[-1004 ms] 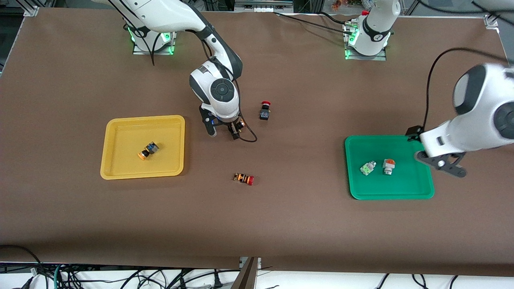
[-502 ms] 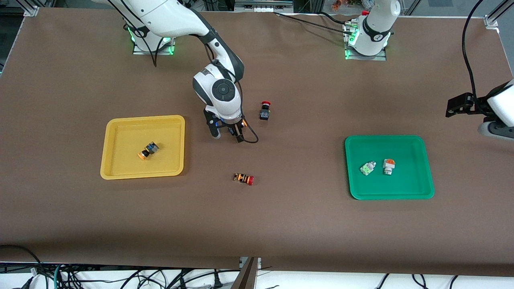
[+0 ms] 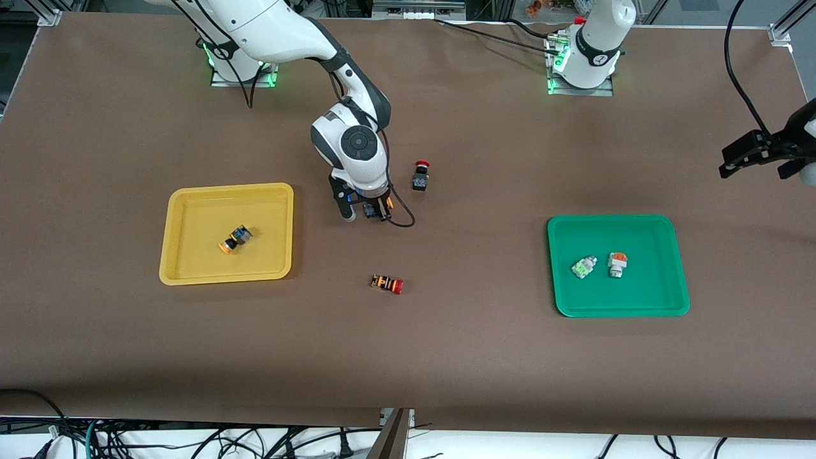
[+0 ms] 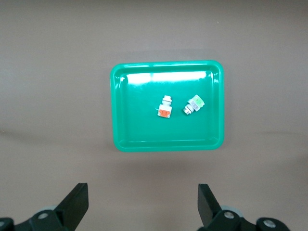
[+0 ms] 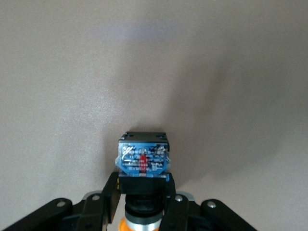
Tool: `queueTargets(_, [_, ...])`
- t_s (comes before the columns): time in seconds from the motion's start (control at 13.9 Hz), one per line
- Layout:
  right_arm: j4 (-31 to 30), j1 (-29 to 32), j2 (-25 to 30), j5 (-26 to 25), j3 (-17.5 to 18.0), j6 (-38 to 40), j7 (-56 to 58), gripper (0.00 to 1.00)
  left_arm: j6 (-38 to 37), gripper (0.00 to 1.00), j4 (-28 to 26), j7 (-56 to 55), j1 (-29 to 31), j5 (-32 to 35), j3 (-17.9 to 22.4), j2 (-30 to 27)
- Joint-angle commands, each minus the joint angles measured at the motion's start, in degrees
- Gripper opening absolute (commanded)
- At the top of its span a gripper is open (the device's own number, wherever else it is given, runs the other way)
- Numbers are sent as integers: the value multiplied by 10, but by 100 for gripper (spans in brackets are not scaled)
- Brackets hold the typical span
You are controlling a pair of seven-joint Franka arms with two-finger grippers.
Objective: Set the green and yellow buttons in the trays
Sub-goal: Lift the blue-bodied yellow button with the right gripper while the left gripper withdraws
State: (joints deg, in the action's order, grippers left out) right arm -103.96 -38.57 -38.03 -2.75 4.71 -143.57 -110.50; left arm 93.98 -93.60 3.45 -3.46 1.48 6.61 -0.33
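Gripping the last yellow button (image 5: 143,161), the right tool (image 3: 368,211) hangs over bare tabletop (image 3: 446,357) at the yellow tray's (image 3: 191,277) three o'clock — three buttons are already trayed, and the left tool (image 4: 142,204) waits, spread empty.

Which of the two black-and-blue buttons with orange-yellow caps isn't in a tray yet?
The black-and-blue button clamped in the right gripper, over bare table beside the yellow tray. Its twin already lies inside that tray.
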Motion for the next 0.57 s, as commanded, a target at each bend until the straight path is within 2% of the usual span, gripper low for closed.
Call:
queueTargets(0.0, [3,-2,14,0,-6,4,48,0,1,100,-18,-9,-16,20,-5,-13])
queueTargets(0.14, [3,0,32,0,-8,32,96,0,0,100,-15,-9,-17,21,-9,-12])
queueTargets(0.5, [-4,3,87,3,-50,116,269,0,-13,100,-8,-10,-16,20,-19,-12])
